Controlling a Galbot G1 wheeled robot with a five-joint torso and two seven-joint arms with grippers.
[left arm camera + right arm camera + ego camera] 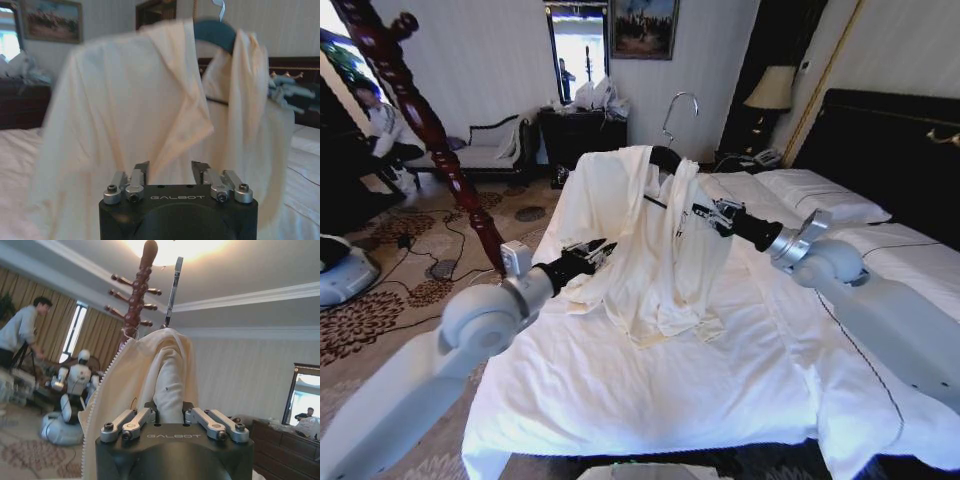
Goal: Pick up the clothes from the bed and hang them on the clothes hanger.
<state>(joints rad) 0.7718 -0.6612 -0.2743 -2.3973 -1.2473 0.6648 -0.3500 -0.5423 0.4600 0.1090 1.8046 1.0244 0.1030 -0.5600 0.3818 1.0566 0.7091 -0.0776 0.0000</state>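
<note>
The cream clothes (pixel 650 250) hang draped over the black clothes hanger (pixel 666 157), held up above the white bed (pixel 650 390); their lower folds rest on the sheet. My right gripper (pixel 708 213) is shut on the hanger's lower bar from the right. In the right wrist view the cloth (pixel 160 365) sits between the fingers of that gripper (pixel 169 412), and the silver hook (pixel 172 290) rises above. My left gripper (pixel 595 250) is open at the garment's left edge. Seen from the left wrist, this gripper (pixel 171 172) faces the fabric (pixel 135 100) and hanger (pixel 215 32).
A tall dark-red wooden post (pixel 420 120) stands off the bed's left side. Pillows (pixel 820 195) and the dark headboard (pixel 890 150) lie to the right. A dark cabinet (pixel 580 135) stands by the far wall. Another white robot (pixel 70 395) stands on the patterned carpet.
</note>
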